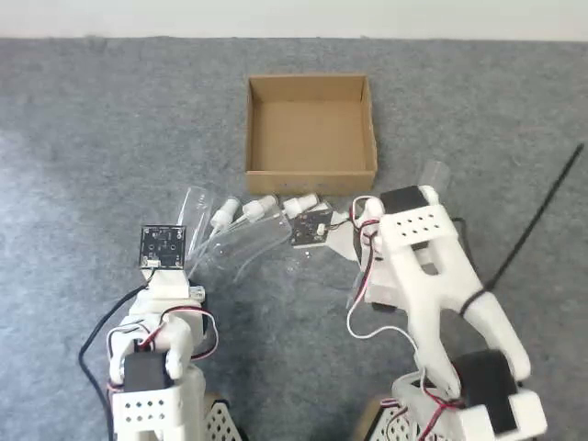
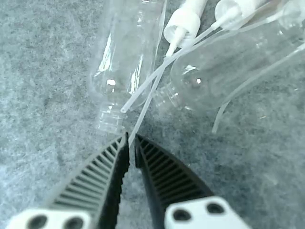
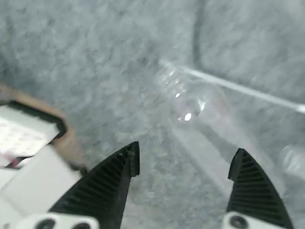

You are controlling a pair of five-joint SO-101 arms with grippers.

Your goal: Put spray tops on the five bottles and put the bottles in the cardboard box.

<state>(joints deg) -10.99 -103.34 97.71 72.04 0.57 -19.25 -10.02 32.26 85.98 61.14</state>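
Observation:
Two clear bottles (image 2: 126, 52) (image 2: 224, 71) lie uncapped on the grey carpet, necks toward my left gripper (image 2: 131, 139). Its fingers are shut, tips at the end of a thin dip tube (image 2: 147, 98) that hangs from a white spray top (image 2: 182, 23). In the high view three spray tops (image 1: 223, 214) (image 1: 260, 208) (image 1: 301, 203) lie in a row just in front of the cardboard box (image 1: 262, 173), which has nothing inside. My right gripper (image 3: 186, 155) is open above the carpet, with another clear bottle (image 3: 200, 107) lying just beyond its fingertips.
The left arm (image 1: 156, 358) and right arm (image 1: 432, 276) stand at the near edge. A further clear bottle (image 1: 432, 175) is right of the box. Loose dip tubes (image 3: 248, 90) cross the carpet. Open carpet (image 1: 83, 156) lies to the far left.

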